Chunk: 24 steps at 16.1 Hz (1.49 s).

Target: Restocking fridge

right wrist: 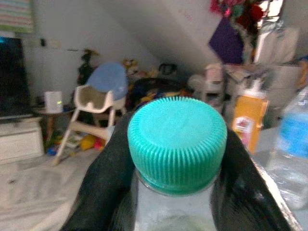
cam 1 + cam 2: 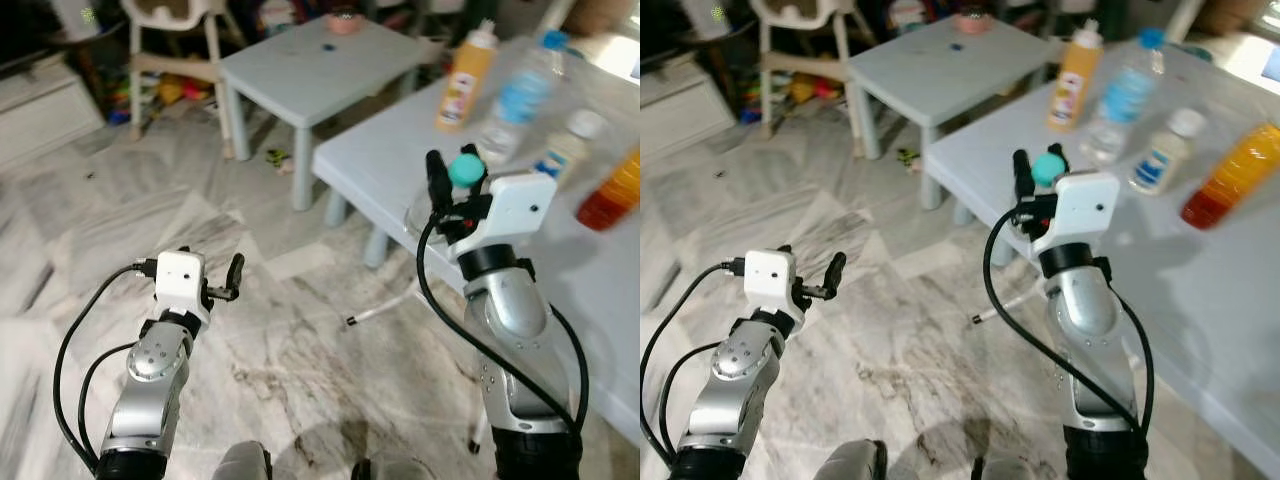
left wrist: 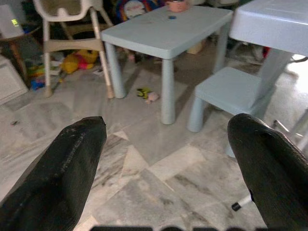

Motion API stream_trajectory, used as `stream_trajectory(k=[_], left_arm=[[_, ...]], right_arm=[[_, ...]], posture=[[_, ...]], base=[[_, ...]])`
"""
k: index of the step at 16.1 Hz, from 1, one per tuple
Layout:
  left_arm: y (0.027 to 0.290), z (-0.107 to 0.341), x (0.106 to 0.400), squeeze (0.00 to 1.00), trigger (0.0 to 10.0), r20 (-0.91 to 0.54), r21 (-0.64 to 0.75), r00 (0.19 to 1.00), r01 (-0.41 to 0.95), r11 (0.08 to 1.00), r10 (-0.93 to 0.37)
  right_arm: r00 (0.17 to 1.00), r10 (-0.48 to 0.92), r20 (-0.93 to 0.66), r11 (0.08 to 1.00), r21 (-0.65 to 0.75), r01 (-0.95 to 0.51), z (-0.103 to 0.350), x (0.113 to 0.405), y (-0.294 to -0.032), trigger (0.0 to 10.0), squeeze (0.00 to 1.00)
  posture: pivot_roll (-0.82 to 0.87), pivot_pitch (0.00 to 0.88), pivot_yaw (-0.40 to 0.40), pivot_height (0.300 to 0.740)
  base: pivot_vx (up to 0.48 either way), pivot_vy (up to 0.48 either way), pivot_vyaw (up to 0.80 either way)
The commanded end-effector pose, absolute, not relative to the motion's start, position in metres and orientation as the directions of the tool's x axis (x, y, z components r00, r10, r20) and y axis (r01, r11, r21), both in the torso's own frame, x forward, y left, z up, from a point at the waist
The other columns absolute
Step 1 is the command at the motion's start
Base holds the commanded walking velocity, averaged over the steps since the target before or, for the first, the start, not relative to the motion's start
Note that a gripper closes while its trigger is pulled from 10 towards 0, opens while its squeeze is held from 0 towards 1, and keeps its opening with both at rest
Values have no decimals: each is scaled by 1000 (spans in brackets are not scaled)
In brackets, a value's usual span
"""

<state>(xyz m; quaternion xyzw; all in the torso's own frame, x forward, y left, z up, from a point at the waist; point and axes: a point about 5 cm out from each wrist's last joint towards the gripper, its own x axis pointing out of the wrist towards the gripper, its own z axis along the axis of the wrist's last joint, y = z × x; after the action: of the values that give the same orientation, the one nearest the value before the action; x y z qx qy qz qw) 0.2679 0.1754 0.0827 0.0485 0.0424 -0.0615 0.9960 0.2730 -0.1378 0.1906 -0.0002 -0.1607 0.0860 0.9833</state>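
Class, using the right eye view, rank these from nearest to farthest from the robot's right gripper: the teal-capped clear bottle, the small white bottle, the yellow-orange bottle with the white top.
1. Teal-capped clear bottle: held in the right gripper.
2. Small white bottle: to its right on the table.
3. Yellow-orange bottle with white top: farther back.

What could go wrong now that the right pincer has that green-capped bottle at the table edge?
The right pincer grips the clear bottle just under its teal cap, so it may swing or slip. It is held up near the table edge and could drop. The water bottle nearby could get knocked.
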Motion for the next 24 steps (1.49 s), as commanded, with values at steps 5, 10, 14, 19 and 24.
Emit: stream_trajectory(k=[5,10,14,19,24], left_arm=[[182,81,266,0,10000,-83,115,994,80,990,-71],[202,77,261,0,10000,-95,145,995,-28,989,42],[207,73,257,0,10000,-113,147,992,-46,988,63],[223,69,250,0,10000,-125,166,984,-104,981,125],[219,66,243,0,10000,-116,141,974,-179,974,196]], right_arm=[[968,210,135,976,27,-216,150,277,-130,10000,0],[973,215,81,975,33,-219,132,269,-132,10000,0],[985,170,17,984,45,-171,116,266,-144,10000,0],[994,112,-14,992,-61,-113,111,272,-156,10000,0],[996,20,-91,998,-65,-26,89,269,-173,10000,0]], posture=[[-79,94,14,740],[-68,95,15,740],[-66,97,12,740],[-53,107,30,740],[-11,76,-23,740]], base=[[0,0,800],[0,0,800],[0,397,400],[0,480,0],[0,480,0]])
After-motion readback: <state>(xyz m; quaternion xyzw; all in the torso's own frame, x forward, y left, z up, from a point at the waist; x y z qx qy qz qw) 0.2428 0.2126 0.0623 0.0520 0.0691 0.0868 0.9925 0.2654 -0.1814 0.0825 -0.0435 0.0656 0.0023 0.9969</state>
